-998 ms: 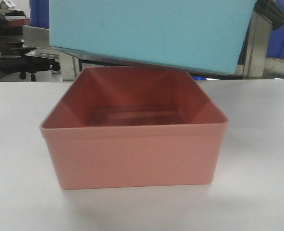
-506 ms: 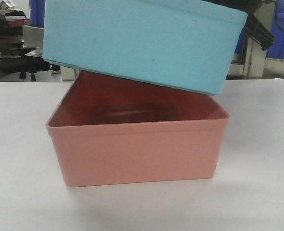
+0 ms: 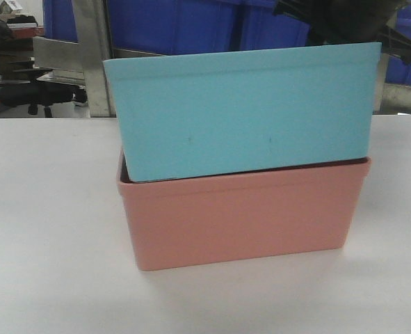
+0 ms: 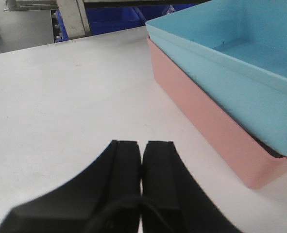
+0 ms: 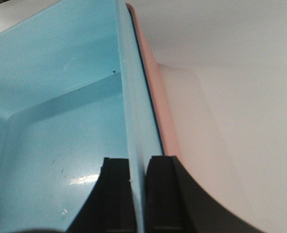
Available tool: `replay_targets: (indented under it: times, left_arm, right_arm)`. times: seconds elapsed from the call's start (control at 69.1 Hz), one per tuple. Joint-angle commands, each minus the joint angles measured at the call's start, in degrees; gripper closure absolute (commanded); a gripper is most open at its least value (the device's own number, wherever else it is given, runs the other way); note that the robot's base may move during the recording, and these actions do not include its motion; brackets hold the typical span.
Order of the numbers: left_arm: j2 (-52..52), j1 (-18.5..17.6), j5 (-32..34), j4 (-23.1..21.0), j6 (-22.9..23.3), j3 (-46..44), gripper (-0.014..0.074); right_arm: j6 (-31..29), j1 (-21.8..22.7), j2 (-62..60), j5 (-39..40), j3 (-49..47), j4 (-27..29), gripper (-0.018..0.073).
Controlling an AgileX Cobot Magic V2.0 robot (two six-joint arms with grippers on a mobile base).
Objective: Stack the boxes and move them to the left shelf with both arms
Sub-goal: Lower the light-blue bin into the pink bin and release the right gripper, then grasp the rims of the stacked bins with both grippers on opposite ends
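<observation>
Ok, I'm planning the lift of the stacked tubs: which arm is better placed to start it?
Right. The right gripper straddles a wall of the blue tub, one finger inside and one outside, pinching it. The left gripper is shut over the table, beside the pink tub and touching neither.

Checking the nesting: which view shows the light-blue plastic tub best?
The front-facing view: the light-blue plastic tub shows its whole front wall, nested in the salmon-pink tub. The left wrist view shows only part of it; the right wrist view only its interior and the wall the right gripper clamps.
</observation>
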State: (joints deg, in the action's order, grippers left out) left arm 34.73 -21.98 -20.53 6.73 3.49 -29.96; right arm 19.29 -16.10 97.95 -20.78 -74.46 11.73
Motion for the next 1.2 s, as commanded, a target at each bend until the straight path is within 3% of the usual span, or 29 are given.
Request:
replay_targets:
  times: [0.0, 0.289, 0.593, 0.81, 1.027, 1.085, 1.186]
  left_arm:
    - [0.1, -0.5, 4.7, 0.3, 0.0, -1.6, 0.0604]
    - [0.1, -0.5, 4.7, 0.3, 0.0, -1.6, 0.0603]
    - [0.1, -0.5, 4.7, 0.3, 0.0, -1.6, 0.0603]
    - [0.1, -0.5, 4.7, 0.3, 0.0, -1.6, 0.0603]
    - [0.1, -0.5, 4.7, 0.3, 0.0, -1.6, 0.0604]
    - [0.1, -0.5, 4.7, 0.3, 0.0, -1.6, 0.0603]
    - [0.1, -0.5, 4.7, 0.3, 0.0, -1.6, 0.0603]
  right_arm:
    - [0.6, 0.3, -3.4, 7.4, -2.0, 0.3, 0.0522]
    - [-2.3, 0.3, -3.3, 9.2, -2.0, -1.7, 0.0522]
    - [-4.2, 0.1, -3.3, 20.8, 3.3, -2.1, 0.0522]
    - [-4.1, -1.9, -3.3, 35.5, 12.5, -2.1, 0.0522]
    - [-4.2, -1.9, -3.3, 36.1, 13.9, -2.2, 0.0519]
    - [-4.2, -1.9, -3.4, 35.8, 13.9, -2.2, 0.0492]
    - [-4.2, -1.9, -3.6, 35.2, 13.9, -2.5, 0.0306]
